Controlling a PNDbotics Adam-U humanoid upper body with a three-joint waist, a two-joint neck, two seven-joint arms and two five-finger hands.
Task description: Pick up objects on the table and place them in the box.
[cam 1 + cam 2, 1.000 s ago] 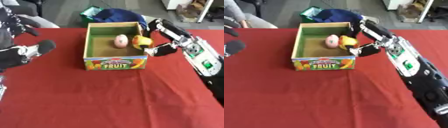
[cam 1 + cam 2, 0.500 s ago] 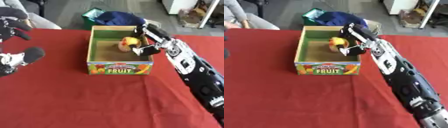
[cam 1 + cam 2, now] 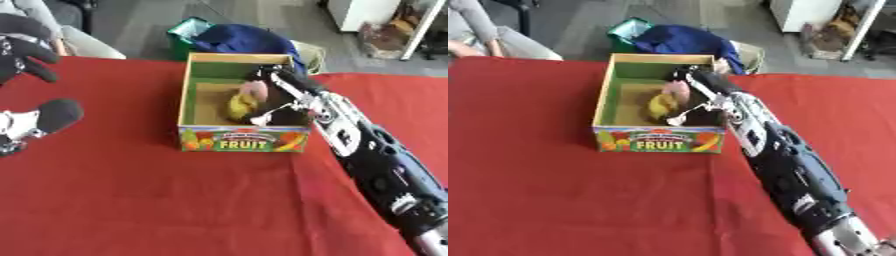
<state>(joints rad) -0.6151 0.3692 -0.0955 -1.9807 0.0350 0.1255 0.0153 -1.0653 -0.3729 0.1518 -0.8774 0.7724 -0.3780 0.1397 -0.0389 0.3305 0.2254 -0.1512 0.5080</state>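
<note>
An open cardboard box with FRUIT printed on its front stands at the back middle of the red table. Inside it lie a pink object and, just in front, a yellow object. My right hand reaches down into the box from the right, its fingers open by the yellow object. The box floor under the hand is hidden. My left hand hovers open at the left edge, well away from the box.
Behind the table on the floor sit a green bin and a blue bag. A person's grey sleeve shows at the far left. My right forearm lies across the table's right side.
My right hand has carried the yellow object from the box's right rim leftward and down into the box, beside the pink object. The camera has shifted too.
</note>
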